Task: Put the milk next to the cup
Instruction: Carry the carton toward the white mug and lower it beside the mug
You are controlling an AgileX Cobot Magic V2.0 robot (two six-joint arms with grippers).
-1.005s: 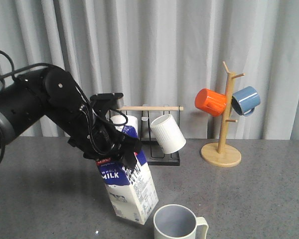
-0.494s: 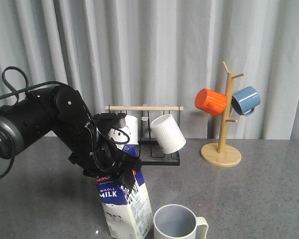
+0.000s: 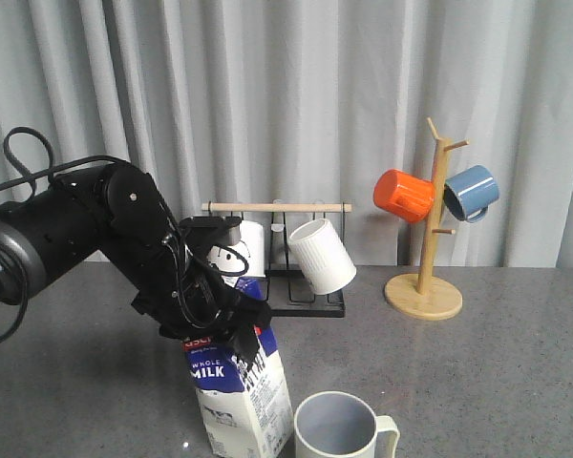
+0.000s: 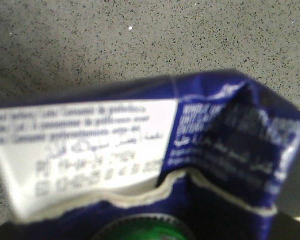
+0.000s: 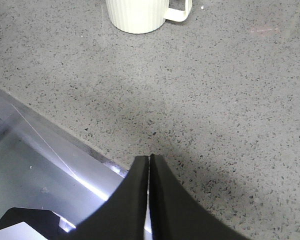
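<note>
While the milk (image 3: 237,396) stands nearly upright on the grey table (image 3: 477,363), its gabled top is clamped between the jaws of the left gripper (image 3: 220,320); its green cap is seen at the edge of the left wrist view. The cup (image 3: 339,426) sits just beside the carton, on its right. The right gripper (image 5: 149,167) is seen pressed shut on nothing above the table.
</note>
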